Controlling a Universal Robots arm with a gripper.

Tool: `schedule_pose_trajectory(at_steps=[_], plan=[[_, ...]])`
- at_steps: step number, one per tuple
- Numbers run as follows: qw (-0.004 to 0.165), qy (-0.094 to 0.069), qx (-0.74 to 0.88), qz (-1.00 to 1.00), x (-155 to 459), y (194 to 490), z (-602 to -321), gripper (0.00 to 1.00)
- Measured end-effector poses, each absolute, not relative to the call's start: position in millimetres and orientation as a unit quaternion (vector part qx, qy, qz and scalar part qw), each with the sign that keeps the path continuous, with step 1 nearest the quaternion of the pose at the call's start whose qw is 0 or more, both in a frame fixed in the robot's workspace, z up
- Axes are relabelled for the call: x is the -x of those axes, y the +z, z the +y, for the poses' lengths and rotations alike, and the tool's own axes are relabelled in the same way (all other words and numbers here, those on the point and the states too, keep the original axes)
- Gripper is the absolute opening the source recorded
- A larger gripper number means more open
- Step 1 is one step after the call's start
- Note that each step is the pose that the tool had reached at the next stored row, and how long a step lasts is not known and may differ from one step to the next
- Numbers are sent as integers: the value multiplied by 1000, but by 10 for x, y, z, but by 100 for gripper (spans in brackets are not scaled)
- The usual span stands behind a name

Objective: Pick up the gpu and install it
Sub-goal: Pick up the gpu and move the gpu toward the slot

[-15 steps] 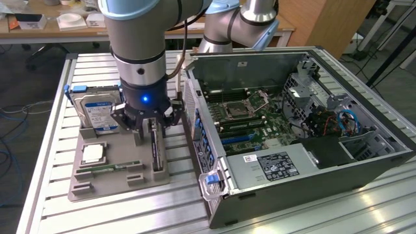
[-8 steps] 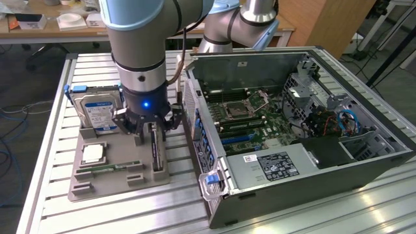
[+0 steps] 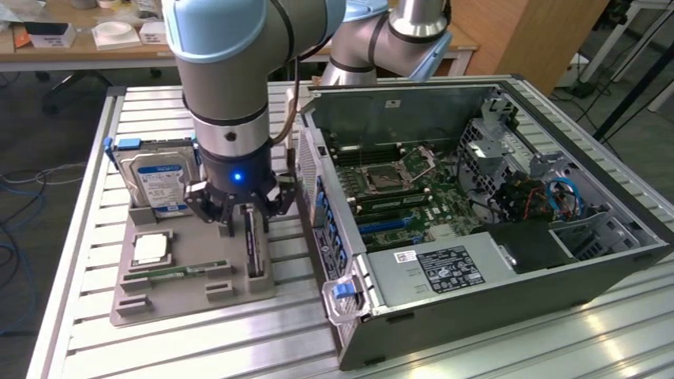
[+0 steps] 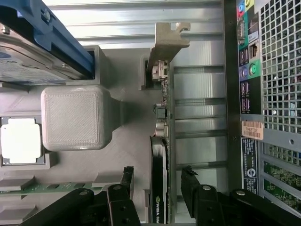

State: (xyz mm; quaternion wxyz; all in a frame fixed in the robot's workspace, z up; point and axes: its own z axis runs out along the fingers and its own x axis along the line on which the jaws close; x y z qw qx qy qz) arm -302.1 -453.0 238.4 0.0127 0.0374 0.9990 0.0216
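The gpu [image 3: 252,241] stands on its edge in a slot of the grey holder [image 3: 189,304], along the holder's side nearest the open computer case [image 3: 589,276]. The gripper [image 3: 245,225] hangs over the card with its fingers spread wide, one on each side, not clamped on it. The holder also carries a hard drive [image 3: 158,185] upright at one end, a processor chip [image 3: 153,249] flat in a recess and a memory stick [image 3: 174,274] beside that chip
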Motion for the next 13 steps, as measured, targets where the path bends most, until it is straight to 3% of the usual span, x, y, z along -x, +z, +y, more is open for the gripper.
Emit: schedule_pose_trajectory(at_steps=[13], plan=[[13,22,-37,999,3022,2358,-4517,53]])
